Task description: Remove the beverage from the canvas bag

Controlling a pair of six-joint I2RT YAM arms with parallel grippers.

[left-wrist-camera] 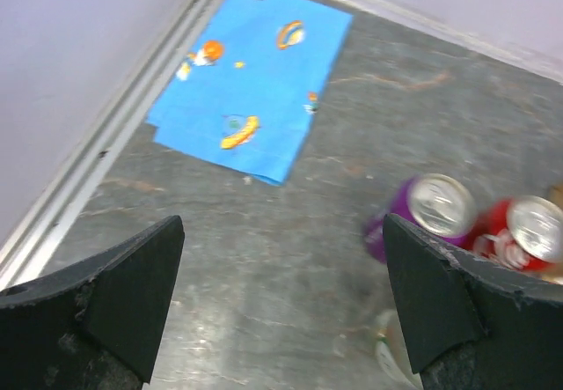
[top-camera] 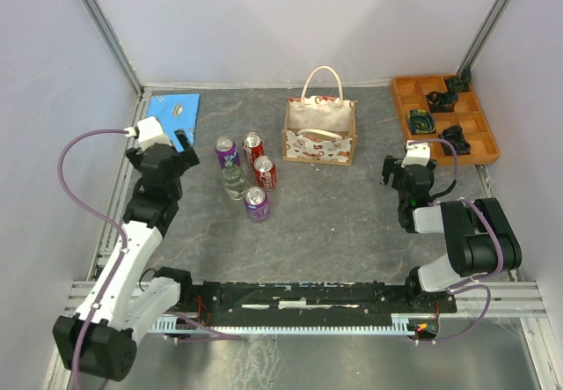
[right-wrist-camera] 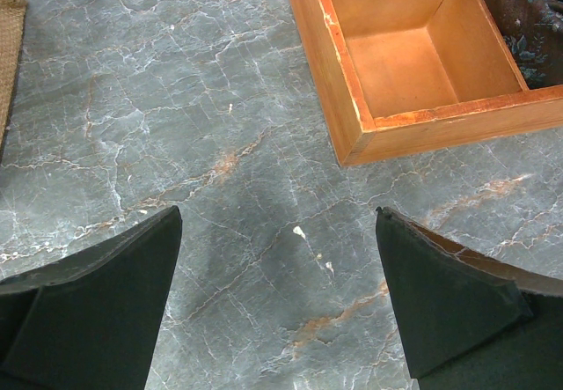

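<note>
The canvas bag stands upright at the back centre, its handles up; I cannot see what is inside it. Its edge shows at the left of the right wrist view. Left of it stand two purple cans, two red cans and a clear bottle. My left gripper is open and empty, just left of this group; its wrist view shows a purple can and a red can. My right gripper is open and empty over bare table, right of the bag.
An orange compartment tray with dark objects sits at the back right, and its corner is close ahead in the right wrist view. A blue printed cloth lies at the back left. Walls enclose the table.
</note>
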